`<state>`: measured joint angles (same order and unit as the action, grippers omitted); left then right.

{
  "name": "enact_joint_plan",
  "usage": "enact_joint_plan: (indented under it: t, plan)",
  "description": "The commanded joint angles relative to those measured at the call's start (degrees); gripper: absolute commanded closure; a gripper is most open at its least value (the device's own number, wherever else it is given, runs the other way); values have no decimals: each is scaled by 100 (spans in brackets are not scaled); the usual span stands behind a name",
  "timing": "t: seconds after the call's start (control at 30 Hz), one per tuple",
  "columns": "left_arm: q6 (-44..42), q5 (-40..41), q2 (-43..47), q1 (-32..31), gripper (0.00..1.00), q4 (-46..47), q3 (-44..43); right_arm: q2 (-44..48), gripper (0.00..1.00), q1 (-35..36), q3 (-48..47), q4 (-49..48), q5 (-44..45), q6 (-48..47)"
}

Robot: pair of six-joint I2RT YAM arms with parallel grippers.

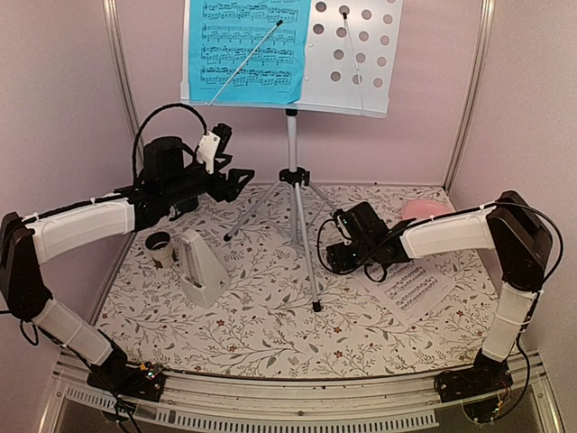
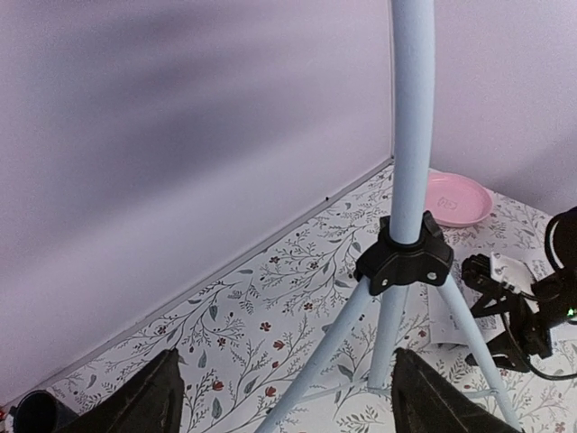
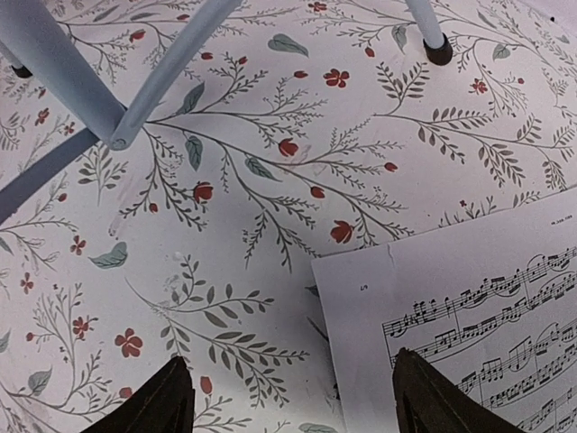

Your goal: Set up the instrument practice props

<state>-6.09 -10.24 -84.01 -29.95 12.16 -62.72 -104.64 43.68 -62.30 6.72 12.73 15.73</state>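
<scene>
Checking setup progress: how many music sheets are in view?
2. The bright blue music sheet sits on the pale grey-blue perforated music stand; the white music sheet lies flat on the floral-patterned table.

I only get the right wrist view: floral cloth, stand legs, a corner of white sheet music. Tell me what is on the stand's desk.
Observer: The blue sheet sits on the left half of the music stand; the right half is bare.
Operator: Now locate the metronome.
Observer: The metronome stands upright on the table, left of the stand, beside a cup.
Operator: Report the left gripper.
Observer: The left gripper is open and empty, facing the stand's pole.
</scene>
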Motion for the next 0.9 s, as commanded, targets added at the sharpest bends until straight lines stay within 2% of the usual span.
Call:
enact_joint_plan:
  t: [0.0, 0.13, 0.33, 0.47, 0.63, 0.87]
  plan:
    - [21, -10, 136, -107, 20, 113, 54, -562, 25, 224, -522, 356, 992, -177]
    - [-42, 38, 169, -124, 20, 44, 62, -971, 27, 379, -839, 629, 1641, -252]
    - [-93, 7, 196, -133, 19, 56, 93, -1467, 36, 387, -1073, 829, 2040, -437]
    - [-105, -2, 183, -132, 19, 65, 110, -1746, 38, 387, -1239, 965, 2264, -596]
    - [-129, 13, 216, -133, 19, 66, 78, -1894, 47, 320, -1244, 1097, 2441, -717]
    - [-116, 10, 229, -133, 19, 120, 44, -1855, 69, 225, -1074, 1211, 2584, -813]
